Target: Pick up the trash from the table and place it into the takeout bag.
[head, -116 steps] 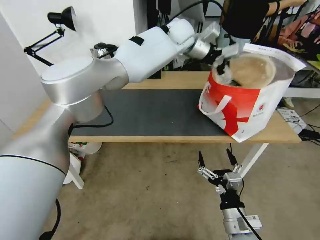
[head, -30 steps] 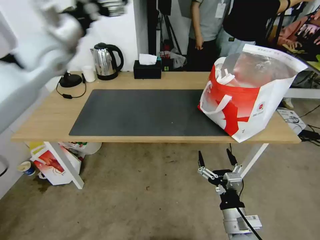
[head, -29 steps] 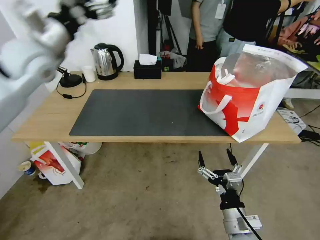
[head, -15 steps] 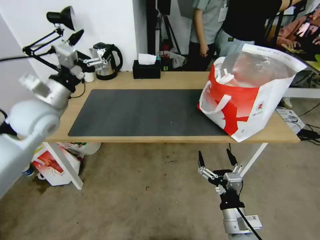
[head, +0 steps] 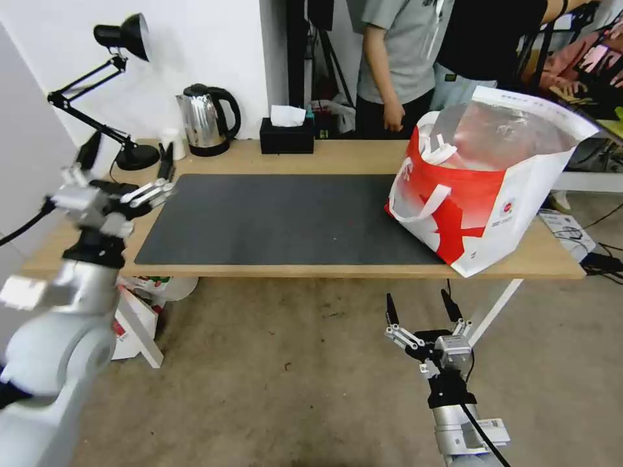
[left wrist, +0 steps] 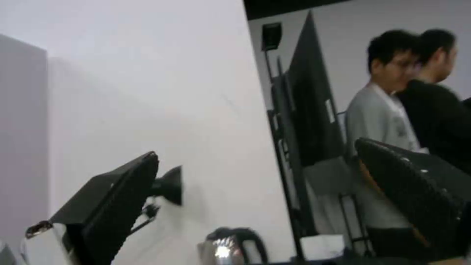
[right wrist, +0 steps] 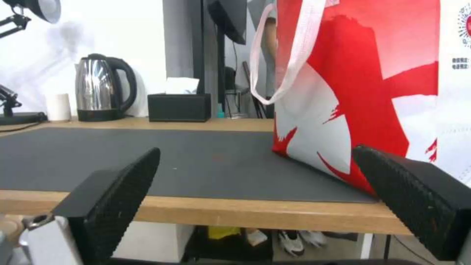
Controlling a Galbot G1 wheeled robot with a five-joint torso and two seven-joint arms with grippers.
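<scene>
takeout bag (head: pixel 483 194) unmoved on table (head: pixel 305 269); left gripper (head: pixel 126 159) has swung away, spread empty; right gripper (head: pixel 420 305) spread.

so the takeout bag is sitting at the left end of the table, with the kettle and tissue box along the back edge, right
Not quite. In the head view the takeout bag sits at the right end of the table, partly on the dark mat. The kettle and tissue box do stand along the back edge.

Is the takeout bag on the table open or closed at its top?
Open. The takeout bag stands on the table with its mouth spread wide, showing the silver lining inside.
</scene>
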